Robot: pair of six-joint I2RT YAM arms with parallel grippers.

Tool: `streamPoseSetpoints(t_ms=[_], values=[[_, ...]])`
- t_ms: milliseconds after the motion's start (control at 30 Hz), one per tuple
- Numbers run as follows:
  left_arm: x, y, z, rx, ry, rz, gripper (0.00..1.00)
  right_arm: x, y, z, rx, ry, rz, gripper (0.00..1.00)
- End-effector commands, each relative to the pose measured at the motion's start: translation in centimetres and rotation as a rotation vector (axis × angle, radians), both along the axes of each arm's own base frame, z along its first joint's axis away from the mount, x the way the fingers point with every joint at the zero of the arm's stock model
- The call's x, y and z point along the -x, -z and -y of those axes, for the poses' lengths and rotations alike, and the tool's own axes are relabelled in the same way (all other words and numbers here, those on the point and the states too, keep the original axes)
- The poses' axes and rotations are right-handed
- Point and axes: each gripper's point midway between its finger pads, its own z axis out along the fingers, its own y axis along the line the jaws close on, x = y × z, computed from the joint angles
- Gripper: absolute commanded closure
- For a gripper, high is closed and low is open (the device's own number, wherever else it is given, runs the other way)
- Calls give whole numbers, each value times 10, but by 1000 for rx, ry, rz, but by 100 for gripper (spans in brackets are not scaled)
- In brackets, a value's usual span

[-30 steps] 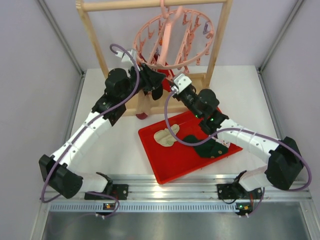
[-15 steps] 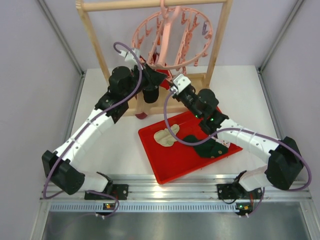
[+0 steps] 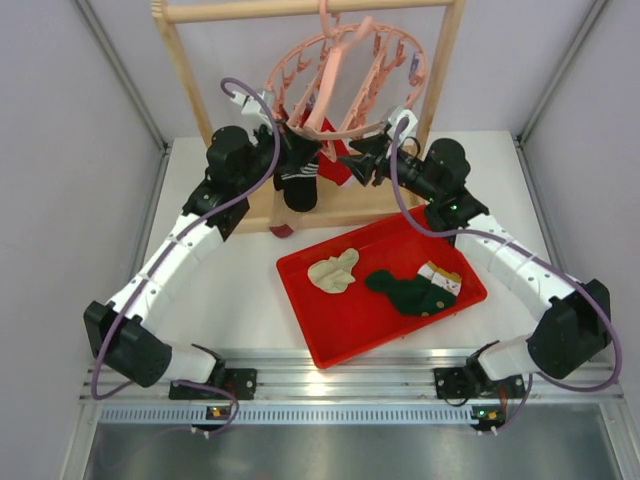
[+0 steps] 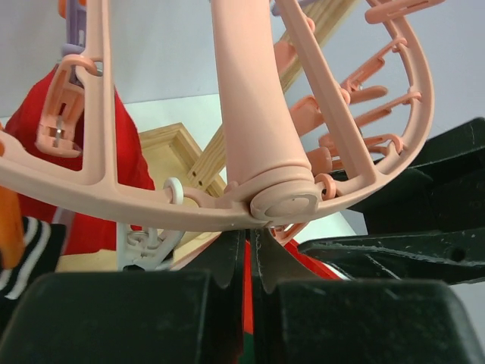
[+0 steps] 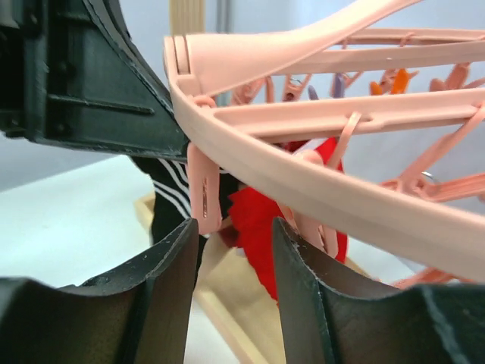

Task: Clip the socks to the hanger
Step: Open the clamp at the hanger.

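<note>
The pink hanger (image 3: pixel 345 80) hangs from the wooden rack. A black sock with white stripes (image 3: pixel 299 180) and a red sock (image 3: pixel 337 160) hang from its pegs. My left gripper (image 3: pixel 290 138) is shut with nothing between its fingers, its tips (image 4: pixel 252 235) right under the hanger's rim (image 4: pixel 151 208). My right gripper (image 3: pixel 362 160) is open just below the rim (image 5: pixel 303 182), with a pink peg (image 5: pixel 203 189) by its left finger and the red sock (image 5: pixel 265 220) behind. A cream sock (image 3: pixel 333 270), a dark green sock (image 3: pixel 405 292) and a tan sock (image 3: pixel 441 279) lie in the tray.
The wooden frame rack (image 3: pixel 190 90) stands at the back, its base behind both grippers. The red tray (image 3: pixel 300 300) sits on the white table in front of the rack. Grey walls close in both sides.
My right arm has turned its wrist at the hanger's right rim. My left gripper has shifted slightly at the left rim. The black striped sock now hangs free.
</note>
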Motion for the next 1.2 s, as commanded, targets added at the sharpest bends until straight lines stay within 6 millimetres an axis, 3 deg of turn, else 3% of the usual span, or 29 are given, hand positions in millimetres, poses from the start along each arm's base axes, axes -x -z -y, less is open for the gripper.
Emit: streamPoseSetpoints(t_ms=[0,267,833,1167], values=[[11,-14,14,-8,115,80,100,28,-22,-18,-88,-215,-91,57],[12,-17,18,18,140,77,100,31,-19,-28,-93,-271,-122,53],[24,-18,25,45,210,69,100,-14,-9,-14,-88,-21,-88,50],[21,-14,26,50,209,42,100,14,-22,-30,-119,-184,-51,61]])
